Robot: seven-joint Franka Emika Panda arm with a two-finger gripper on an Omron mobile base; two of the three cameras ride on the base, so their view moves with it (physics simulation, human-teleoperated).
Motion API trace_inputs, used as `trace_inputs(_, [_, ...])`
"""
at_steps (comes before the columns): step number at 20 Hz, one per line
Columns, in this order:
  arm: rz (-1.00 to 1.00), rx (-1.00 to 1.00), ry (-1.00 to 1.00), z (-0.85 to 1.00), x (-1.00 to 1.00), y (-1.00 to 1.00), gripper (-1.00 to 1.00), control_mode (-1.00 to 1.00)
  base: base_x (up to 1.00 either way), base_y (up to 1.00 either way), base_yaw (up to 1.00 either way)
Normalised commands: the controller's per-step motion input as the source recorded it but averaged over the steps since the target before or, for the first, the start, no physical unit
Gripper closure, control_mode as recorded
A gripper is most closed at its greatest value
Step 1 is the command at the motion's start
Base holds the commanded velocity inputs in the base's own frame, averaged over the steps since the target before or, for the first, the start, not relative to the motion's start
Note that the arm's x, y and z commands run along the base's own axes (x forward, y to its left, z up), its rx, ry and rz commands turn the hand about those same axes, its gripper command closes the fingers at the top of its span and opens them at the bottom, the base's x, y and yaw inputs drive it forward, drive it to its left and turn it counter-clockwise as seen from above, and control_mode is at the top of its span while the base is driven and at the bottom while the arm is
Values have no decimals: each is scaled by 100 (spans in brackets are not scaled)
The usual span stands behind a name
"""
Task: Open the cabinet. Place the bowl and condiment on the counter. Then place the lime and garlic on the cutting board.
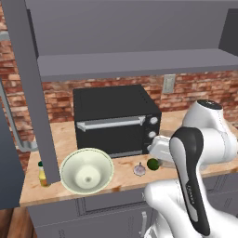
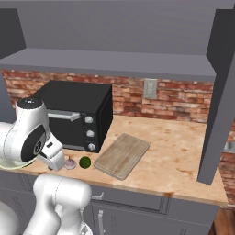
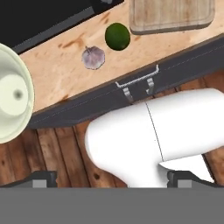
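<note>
Hand [image 3: 112,179] empty; bowl [image 1: 87,171] empty

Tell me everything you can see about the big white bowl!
The bowl is wide and cream-white, with a flared rim and a small round flat bottom inside. It looks empty. It sits upright on the wooden counter, near the front edge, in front of the black oven. The yellow bottle stands to its left, the garlic to its right. Nothing holds it.
</note>
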Motion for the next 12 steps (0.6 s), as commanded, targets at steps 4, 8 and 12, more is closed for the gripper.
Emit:
trace_inputs(4, [-10, 0, 0, -15, 0, 10, -100, -100, 0, 0, 0])
trace_inputs(8, [-10, -1, 0, -14, 0, 4, -100, -100, 0, 0, 0])
trace_inputs(12, [-6, -2, 0, -25, 0, 0, -100, -100, 0, 0, 0])
